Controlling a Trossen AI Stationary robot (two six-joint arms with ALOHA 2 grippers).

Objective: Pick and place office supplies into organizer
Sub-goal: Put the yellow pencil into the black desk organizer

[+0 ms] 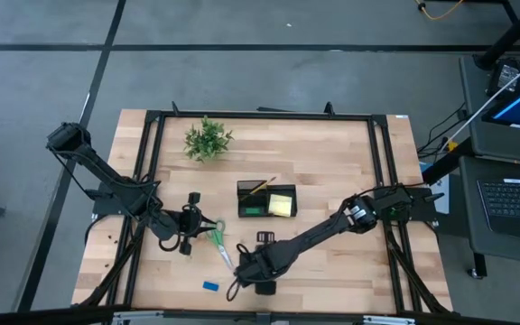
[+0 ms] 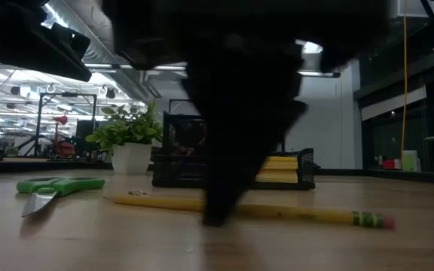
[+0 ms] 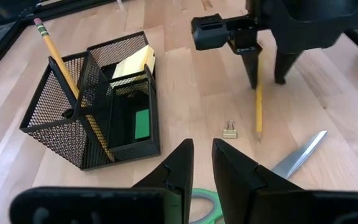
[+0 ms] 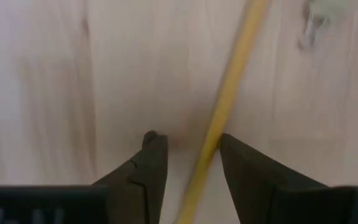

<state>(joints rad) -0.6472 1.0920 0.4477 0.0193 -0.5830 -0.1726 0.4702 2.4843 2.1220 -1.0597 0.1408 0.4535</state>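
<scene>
A yellow pencil (image 4: 225, 106) lies flat on the wooden table. My right gripper (image 4: 191, 168) points down over its middle, open, one finger on each side and the fingertips (image 3: 253, 78) down at the tabletop. The black mesh organizer (image 3: 92, 118) holds another pencil (image 3: 58, 56), a yellow sticky-note pad (image 3: 132, 62) and a green block (image 3: 142, 123). Green-handled scissors (image 1: 217, 236) lie on the table beside my left gripper (image 3: 202, 163). That gripper hovers above them with a narrow gap and nothing between its fingers. A blue block (image 1: 210, 286) lies near the front edge. My right gripper straddles the pencil's shaft (image 4: 211, 146) from above, fingers across it. The shaft runs close along the inner side of one finger (image 4: 241, 168). Whether it touches, I cannot tell. The pencil lies flat on the table.
A small binder clip (image 3: 230, 130) lies by the pencil's tip. A potted plant (image 1: 208, 140) stands at the far left of the table. Black frame rails (image 1: 152, 153) run along the table's sides.
</scene>
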